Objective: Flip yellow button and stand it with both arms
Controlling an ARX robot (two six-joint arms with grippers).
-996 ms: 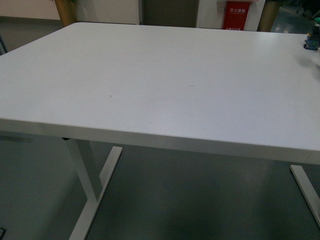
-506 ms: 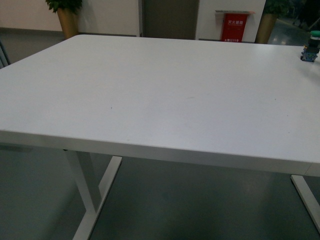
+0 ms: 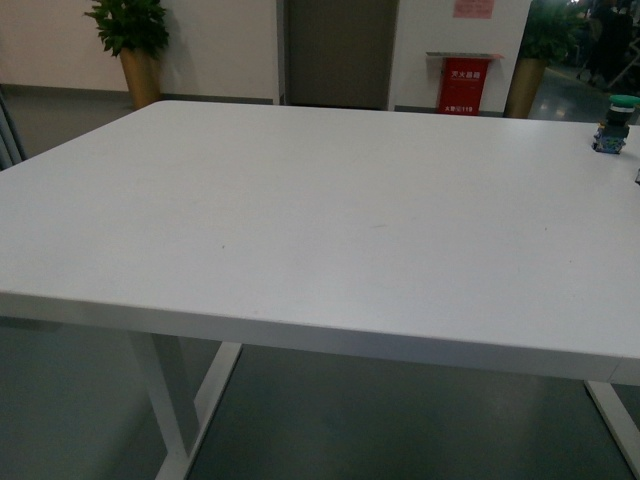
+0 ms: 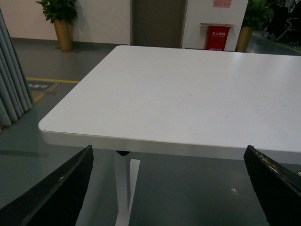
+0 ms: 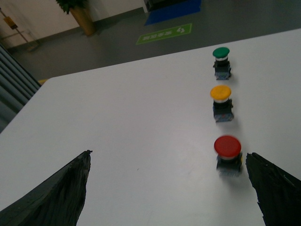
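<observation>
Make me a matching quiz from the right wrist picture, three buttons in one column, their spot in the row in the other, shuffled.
Column one:
1. yellow button
2. green button
3. red button

Column two:
A. end of the row nearest the right gripper
B. middle of the row
C. end of the row farthest from that gripper

Pairs: 1-B, 2-C, 3-A

Three buttons stand in a row on the table (image 5: 117, 132), each apart from the next. The middle button (image 5: 221, 101) has one end button (image 5: 221, 61) on one side and the other end button (image 5: 228, 153) on the opposite side. Behind the table stand a plant (image 3: 130, 45) at the left, a door (image 3: 338, 50) at the middle and a second plant (image 3: 530, 60) at the right.
</observation>
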